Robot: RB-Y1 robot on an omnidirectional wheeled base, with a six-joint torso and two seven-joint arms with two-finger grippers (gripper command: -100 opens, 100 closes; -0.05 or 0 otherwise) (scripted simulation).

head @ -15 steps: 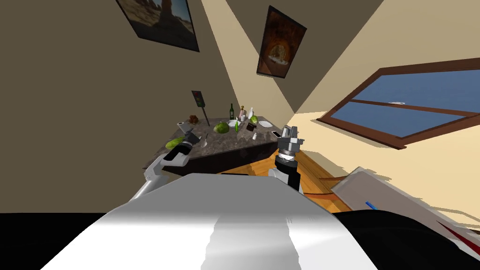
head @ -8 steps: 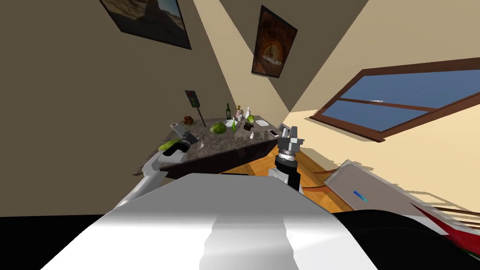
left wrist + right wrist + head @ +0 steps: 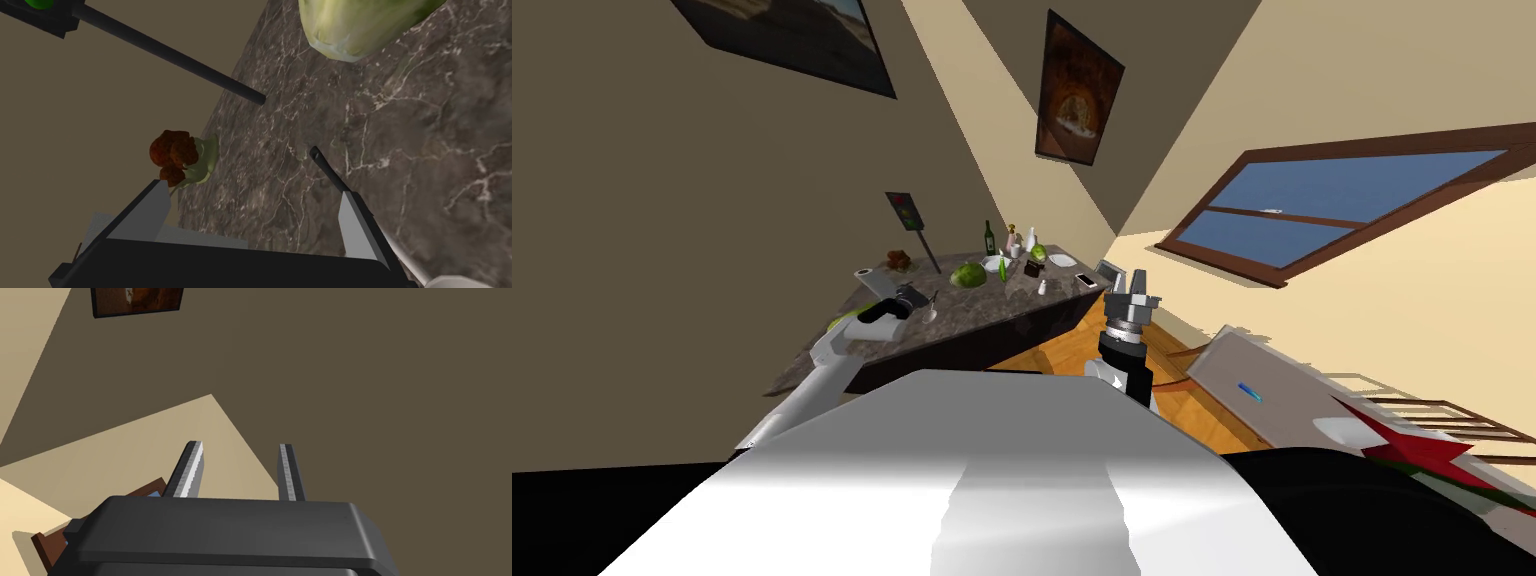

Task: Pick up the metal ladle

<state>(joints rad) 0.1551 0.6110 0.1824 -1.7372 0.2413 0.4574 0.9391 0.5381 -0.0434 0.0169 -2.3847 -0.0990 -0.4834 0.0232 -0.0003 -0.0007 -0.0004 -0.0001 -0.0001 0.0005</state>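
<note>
Grey blade fingers of the left gripper point(image 3: 255, 190) stood wide apart above the dark marbled table point(image 3: 400, 125), clasping nothing. The ladle point(image 3: 327, 167) lay flat on the stone. It had a thin black handle, then a pale metal shaft running to a light bowl by the corner of the gripper's body. Its handle passed behind one finger, and whether the two touched could not be told. A grey slab-like thing showed between the fingers, by the gripper's body, and bare marble lay beyond their tips, up to a pale green cabbage point(image 3: 360, 25). Off the other finger sat a red-brown lump on a green leaf point(image 3: 180, 157), close to the table's edge along the olive wall point(image 3: 100, 125). A dark pole point(image 3: 175, 55) stood slanting near that edge. In the head view the left gripper point(image 3: 907, 298) hovered beside the ladle point(image 3: 931, 308) over the near part of the table point(image 3: 982, 318). The right gripper point(image 3: 1134, 283) stood raised off the table's corner above wooden floor, its fingers point(image 3: 192, 463) parted around nothing.
</note>
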